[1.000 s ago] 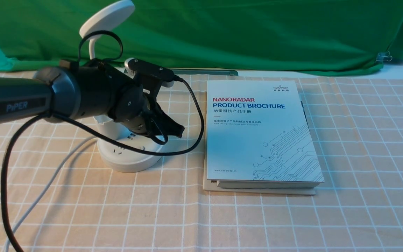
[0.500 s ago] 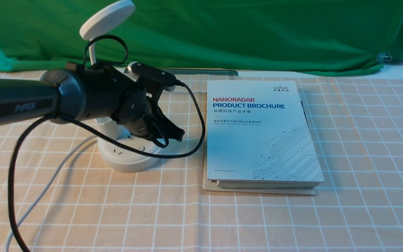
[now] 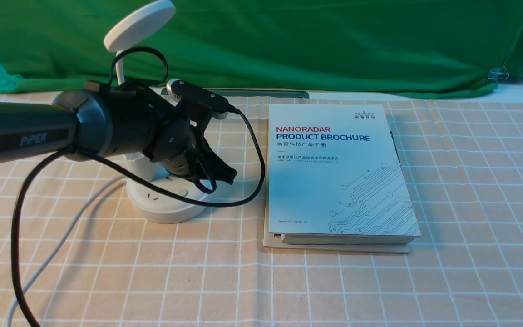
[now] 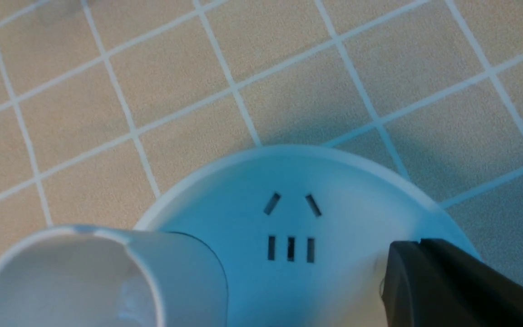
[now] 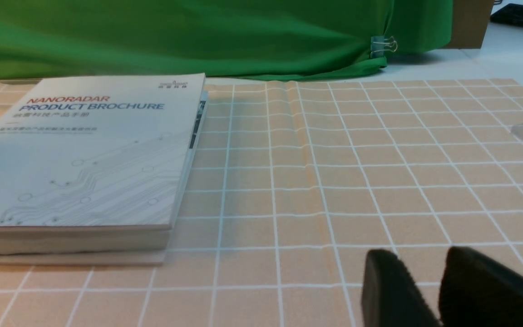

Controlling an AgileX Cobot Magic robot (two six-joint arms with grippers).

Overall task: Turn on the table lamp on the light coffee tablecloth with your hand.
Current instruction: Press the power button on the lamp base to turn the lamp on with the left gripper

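Checked beige cloth (image 3: 334,281) carried the white lamp (image 3: 140,25) at its left beside the brochure (image 3: 334,172), and the left end effector (image 3: 228,175), clenched on nothing, had edged forward and lower over the lamp's base (image 3: 166,206), seemingly lining up a switch press.

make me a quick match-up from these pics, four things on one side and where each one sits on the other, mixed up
Things:
1. table lamp
2. product brochure
3. green backdrop cloth
4. left gripper

Places:
a. hangs behind the far edge of the light coffee tablecloth
b. lies flat on top of a stack, to the robot's right of the lamp
c. low over the lamp's round base, jaws shut
d. stands upright on the left part of the checked cloth

Pairs: 1-d, 2-b, 3-a, 4-c
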